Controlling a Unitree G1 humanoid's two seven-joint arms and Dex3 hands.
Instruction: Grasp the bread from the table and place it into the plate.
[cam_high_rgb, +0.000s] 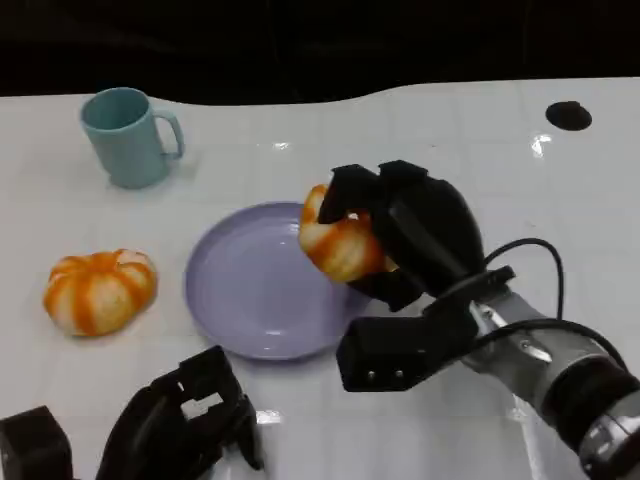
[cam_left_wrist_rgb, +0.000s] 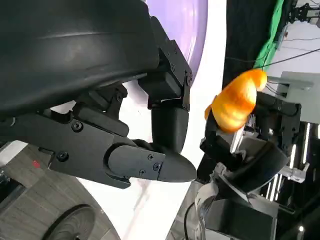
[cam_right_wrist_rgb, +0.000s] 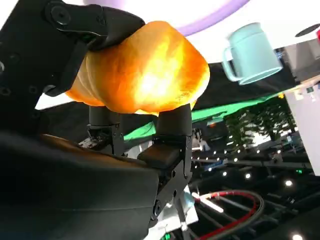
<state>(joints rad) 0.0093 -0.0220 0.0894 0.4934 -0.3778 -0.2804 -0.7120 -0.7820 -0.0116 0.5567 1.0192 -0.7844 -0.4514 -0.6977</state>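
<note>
Right hand (cam_high_rgb: 400, 235): fingers wrapped around an orange-and-white bread (cam_high_rgb: 340, 243), held clear of the surface above the right rim of the plate (cam_high_rgb: 250, 290). The right wrist view confirms the grip, with black fingers (cam_right_wrist_rgb: 175, 125) pressed against the underside of the bread and another over its top. The silver forearm (cam_high_rgb: 560, 370) runs to the lower right corner, with a black cable looping beside it. Plate: lavender, round, flat on the white surface (cam_high_rgb: 450, 130) at centre, nothing lying in it. Left hand (cam_high_rgb: 185, 420): low at the near edge, just in front of the plate, holding nothing; its fingers are curled partly in, and how far apart they stand cannot be told from the head view. In the left wrist view its fingers (cam_left_wrist_rgb: 160, 165) are apart from any object, with the held bread visible beyond them. A second bread (cam_high_rgb: 100, 290), same colouring, rests on the surface left of the plate, near it but not touching. A teal mug (cam_high_rgb: 128, 135) stands upright at far left, handle to the right. A dark round mark (cam_high_rgb: 568, 115) sits at far right.
</note>
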